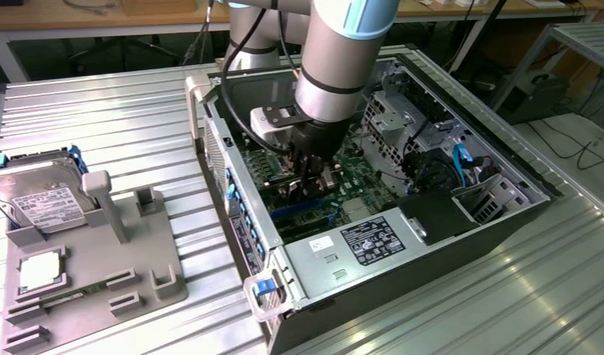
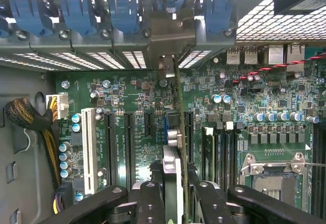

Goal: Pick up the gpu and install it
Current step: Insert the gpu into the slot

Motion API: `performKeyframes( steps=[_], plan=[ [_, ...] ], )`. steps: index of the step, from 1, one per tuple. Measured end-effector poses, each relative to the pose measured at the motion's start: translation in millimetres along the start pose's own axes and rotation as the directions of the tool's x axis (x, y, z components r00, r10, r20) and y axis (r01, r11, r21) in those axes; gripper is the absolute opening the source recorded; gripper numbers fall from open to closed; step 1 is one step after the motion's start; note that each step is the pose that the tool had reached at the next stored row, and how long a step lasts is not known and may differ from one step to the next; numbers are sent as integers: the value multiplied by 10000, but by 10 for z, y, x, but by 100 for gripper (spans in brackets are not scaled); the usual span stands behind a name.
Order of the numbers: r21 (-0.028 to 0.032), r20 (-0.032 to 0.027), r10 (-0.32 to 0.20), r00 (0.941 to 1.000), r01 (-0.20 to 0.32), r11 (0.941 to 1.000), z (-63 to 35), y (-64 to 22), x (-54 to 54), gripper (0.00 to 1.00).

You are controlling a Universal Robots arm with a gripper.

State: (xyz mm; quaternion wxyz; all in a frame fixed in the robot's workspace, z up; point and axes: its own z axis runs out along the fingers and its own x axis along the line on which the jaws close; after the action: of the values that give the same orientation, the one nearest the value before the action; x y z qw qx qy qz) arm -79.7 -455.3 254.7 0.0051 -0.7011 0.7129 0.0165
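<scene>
Where long black slots point(image 2: 127, 142) line the green motherboard point(image 2: 265, 96), the black 2-finger gripper point(image 2: 173, 196) clamps the thin dark gpu point(image 2: 172, 158). Edge-on, it stands upright above the board.

case point(image 1: 316, 270) top open, drive cage point(image 1: 390, 115) crowds motherboard point(image 2: 122, 91)

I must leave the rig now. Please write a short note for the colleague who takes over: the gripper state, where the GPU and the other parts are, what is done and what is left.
Gripper: shut on the gpu, inside the open computer case.
Position: the gpu stands on edge over the motherboard, in line with the expansion slots, its metal bracket at the case's rear openings.
Done: gpu picked up and brought into the case.
Left: not released; I cannot tell whether it is seated.
Aside: hard drive on the grey holder, exterior view's left.
</scene>
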Motion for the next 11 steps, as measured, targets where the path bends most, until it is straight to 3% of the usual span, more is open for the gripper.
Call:
performKeyframes(
  steps=[11],
  plan=[
    [1,1,1,10000,-1,10000,0,-55,-1,28]
  ],
)
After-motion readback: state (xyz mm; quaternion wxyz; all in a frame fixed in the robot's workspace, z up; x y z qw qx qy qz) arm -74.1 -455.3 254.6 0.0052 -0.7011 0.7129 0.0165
